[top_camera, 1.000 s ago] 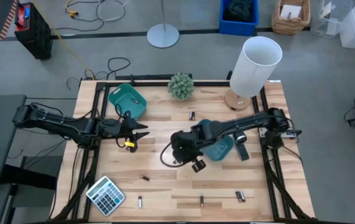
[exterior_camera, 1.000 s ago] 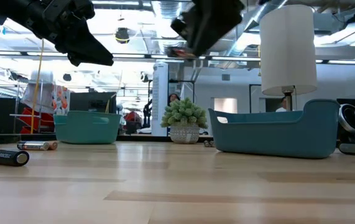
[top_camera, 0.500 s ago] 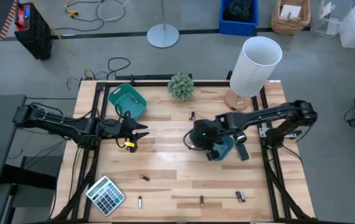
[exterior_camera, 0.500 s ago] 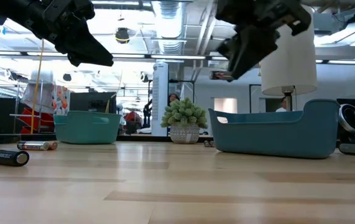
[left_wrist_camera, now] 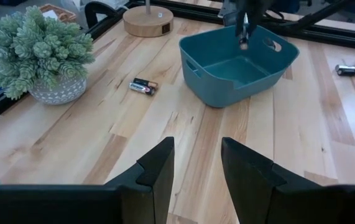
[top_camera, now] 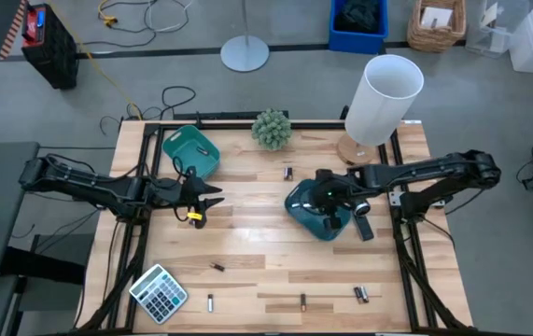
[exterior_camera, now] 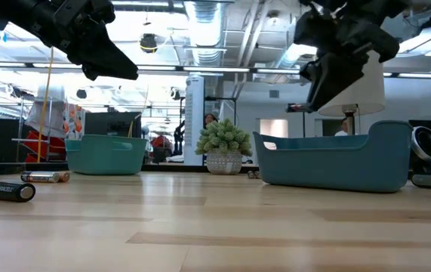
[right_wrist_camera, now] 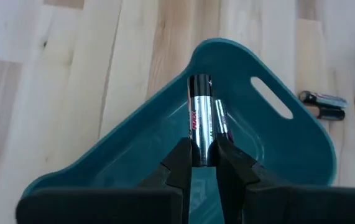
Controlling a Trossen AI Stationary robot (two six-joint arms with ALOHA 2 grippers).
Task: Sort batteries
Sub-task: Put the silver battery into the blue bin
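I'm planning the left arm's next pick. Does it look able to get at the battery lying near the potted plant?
Probably yes. The left gripper is open and empty, and bare table lies between it and that battery. The potted plant stands off to one side, and the right gripper is over the teal tray.

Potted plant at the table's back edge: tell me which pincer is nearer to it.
Right. The right pincer hangs over the teal tray, near the potted plant; the left pincer sits farther, by the table's left side.

Battery (right_wrist_camera: 200, 121) lower end hidden between right gripper (right_wrist_camera: 203, 163) fingers.
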